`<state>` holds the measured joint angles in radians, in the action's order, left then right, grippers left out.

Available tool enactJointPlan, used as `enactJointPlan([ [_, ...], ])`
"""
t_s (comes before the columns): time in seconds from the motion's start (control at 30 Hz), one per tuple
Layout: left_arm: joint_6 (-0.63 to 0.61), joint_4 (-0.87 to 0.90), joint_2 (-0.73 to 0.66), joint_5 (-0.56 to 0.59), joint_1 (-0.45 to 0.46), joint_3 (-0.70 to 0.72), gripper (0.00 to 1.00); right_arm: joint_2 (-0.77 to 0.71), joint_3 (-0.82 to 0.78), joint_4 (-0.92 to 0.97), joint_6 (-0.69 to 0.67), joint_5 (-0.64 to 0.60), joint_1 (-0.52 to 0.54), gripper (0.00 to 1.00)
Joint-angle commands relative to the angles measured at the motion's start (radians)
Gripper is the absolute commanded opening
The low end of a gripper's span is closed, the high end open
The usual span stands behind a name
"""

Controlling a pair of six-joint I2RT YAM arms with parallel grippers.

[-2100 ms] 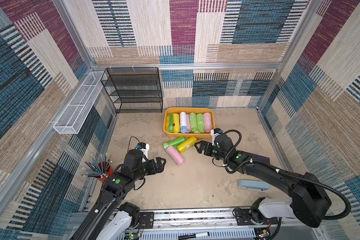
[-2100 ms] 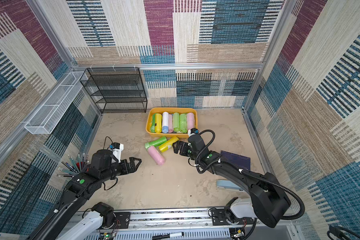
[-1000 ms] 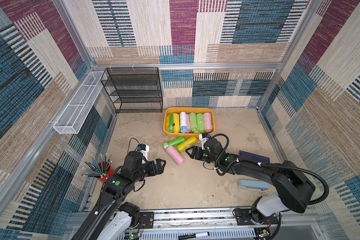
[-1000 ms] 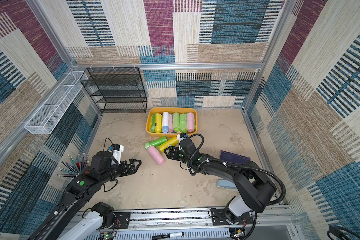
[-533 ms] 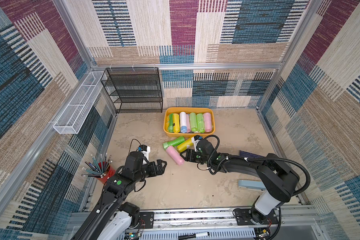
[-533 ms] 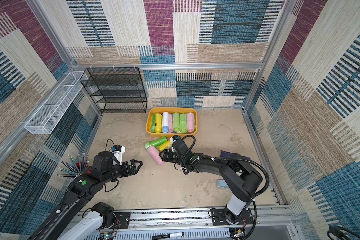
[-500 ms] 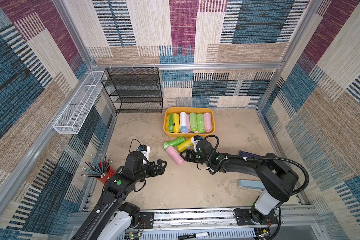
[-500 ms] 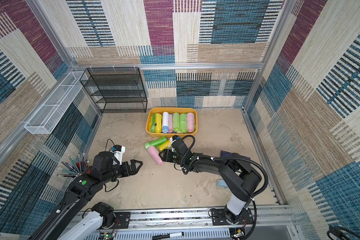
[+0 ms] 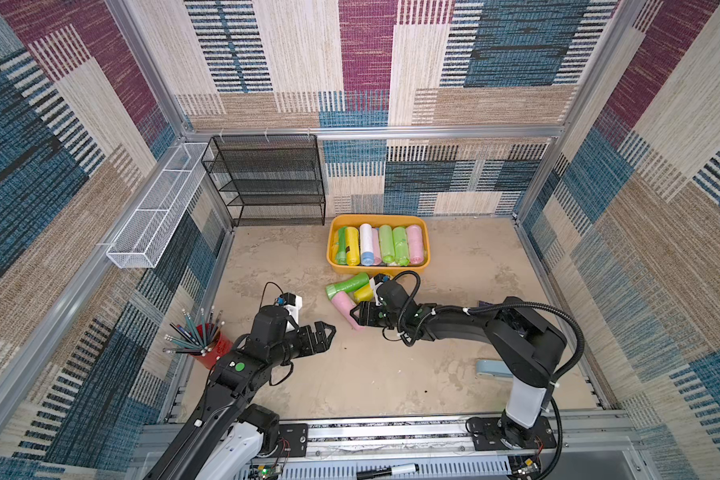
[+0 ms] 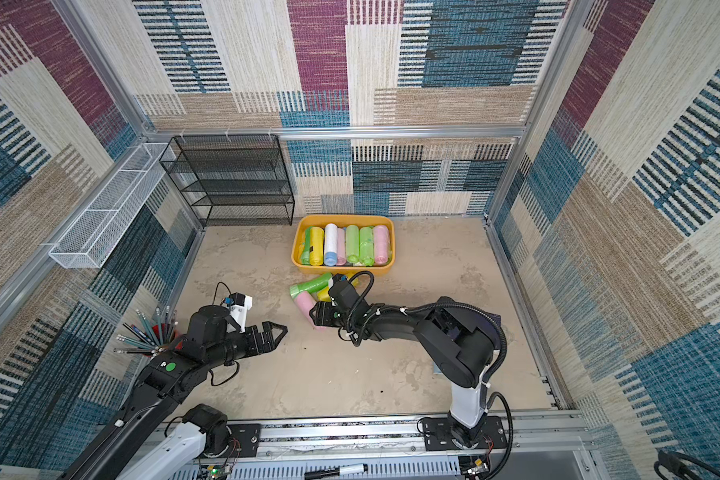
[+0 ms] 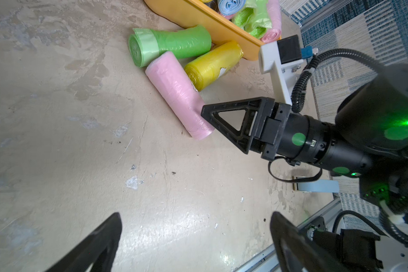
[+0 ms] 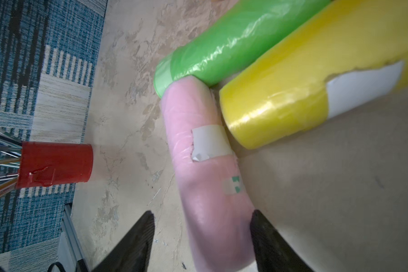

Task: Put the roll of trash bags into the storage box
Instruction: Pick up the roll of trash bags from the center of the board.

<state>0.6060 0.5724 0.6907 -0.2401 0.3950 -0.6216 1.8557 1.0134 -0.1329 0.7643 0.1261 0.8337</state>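
Observation:
A pink roll of trash bags (image 9: 344, 305) (image 10: 305, 304) lies on the floor in front of the orange-yellow storage box (image 9: 377, 217) (image 10: 341, 217), touching a green roll (image 9: 350, 284) and a yellow roll (image 9: 364, 293). My right gripper (image 9: 356, 318) (image 12: 201, 213) is low over the pink roll's near end (image 12: 212, 223), open. One finger touches the roll and a gap shows at the other. The box holds several rolls. My left gripper (image 9: 327, 330) (image 11: 195, 215) hovers open and empty to the left of the roll.
A red pencil cup (image 9: 211, 345) stands by the left wall. A black mesh rack (image 9: 267, 183) and a white wire basket (image 9: 154, 216) are at the back left. A light blue flat object (image 9: 493, 368) lies near the right arm's base.
My right gripper has moved left from beside the yellow roll to the pink roll's near end and now straddles it. The left arm has hardly moved.

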Motion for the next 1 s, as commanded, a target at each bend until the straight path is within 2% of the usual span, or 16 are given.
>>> enactJointPlan([
  [0.0, 0.02, -0.035, -0.005, -0.03, -0.001, 0.005, 0.99, 0.034, 0.055, 0.121, -0.041, -0.103, 0.01, 0.68],
  [0.13, 0.023, -0.037, -0.016, -0.031, -0.001, 0.01, 0.98, 0.06, 0.079, 0.164, -0.06, -0.149, 0.013, 0.68],
  [0.73, 0.021, -0.034, 0.003, -0.034, -0.001, 0.003, 0.98, 0.137, 0.142, 0.177, -0.103, -0.14, 0.016, 0.67],
  [0.97, 0.023, -0.022, 0.011, -0.038, -0.002, -0.008, 0.99, 0.118, 0.124, 0.159, -0.115, -0.138, 0.022, 0.56],
])
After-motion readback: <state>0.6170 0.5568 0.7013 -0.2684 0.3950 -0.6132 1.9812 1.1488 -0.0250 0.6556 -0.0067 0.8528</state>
